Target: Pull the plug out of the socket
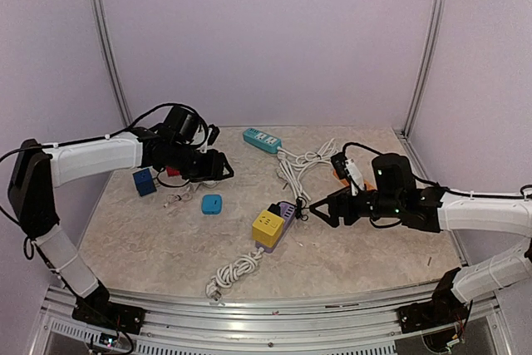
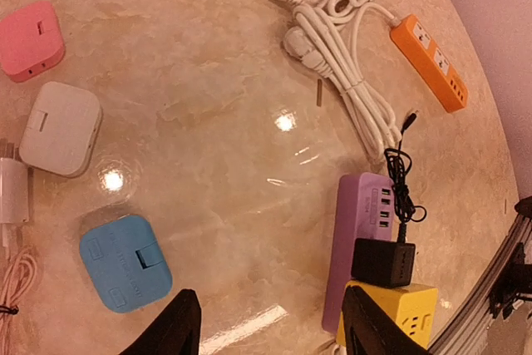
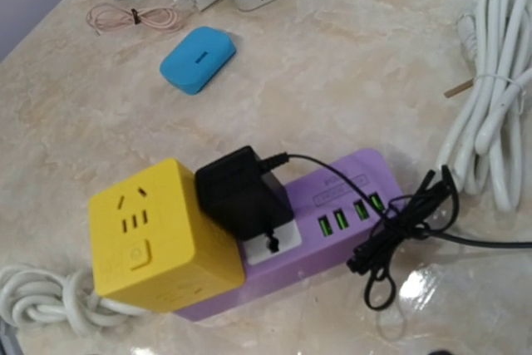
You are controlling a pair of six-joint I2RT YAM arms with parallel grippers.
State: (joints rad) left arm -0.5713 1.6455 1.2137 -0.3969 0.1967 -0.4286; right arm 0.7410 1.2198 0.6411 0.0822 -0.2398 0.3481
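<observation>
Centrally, the black plug (image 3: 241,193) sits seated in the purple power strip (image 3: 332,234), touching the yellow cube socket (image 3: 154,243), near the middle of the table (image 1: 150,239). The right gripper (image 1: 320,205) hovers just beside the strip's USB end; its jaws are well open. The left gripper (image 2: 273,305) stands part open and empty, well apart. Recommended technique: pinch the plug's flat sides, brace the strip, and pull straight along the pins.

Black plug (image 3: 238,190); purple socket strip (image 3: 322,247); yellow cube (image 3: 154,239).
</observation>
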